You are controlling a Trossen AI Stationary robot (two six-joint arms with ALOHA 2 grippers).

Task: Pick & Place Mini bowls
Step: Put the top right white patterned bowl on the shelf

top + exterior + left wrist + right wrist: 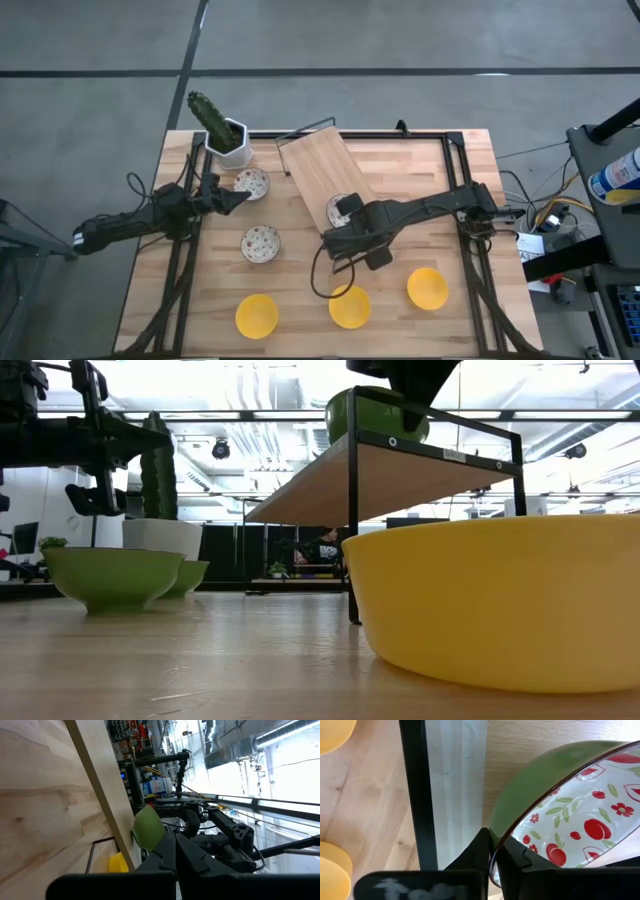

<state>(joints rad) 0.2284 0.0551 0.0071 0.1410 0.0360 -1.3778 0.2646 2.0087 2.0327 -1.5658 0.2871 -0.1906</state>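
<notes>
Three bowls are green outside and white with red fruit print inside: one (252,183) and another (261,243) stand on the table, and the third (338,208) is on the raised wooden shelf (315,165). Three yellow bowls (257,315) (350,307) (428,288) stand along the near edge. My right gripper (345,213) is shut on the shelf bowl (540,785). My left gripper (240,198) is shut and hovers beside the far-left bowl, above it in the low view (95,445). It touches nothing. My right gripper (492,854) pinches the bowl's rim (501,845), with one finger (520,862) inside the bowl and the other (472,852) on its green outer wall. The fingers come from above, slanting from the table's right. The bowl is tilted over the shelf board; whether its base rests there is hidden.
The shelf is a wooden board on a black metal frame (352,530), standing askew at the table's far middle. A cactus in a white pot (230,140) stands at the far left corner. Black rails (465,190) run along the table's sides. Bare wood lies between the bowls.
</notes>
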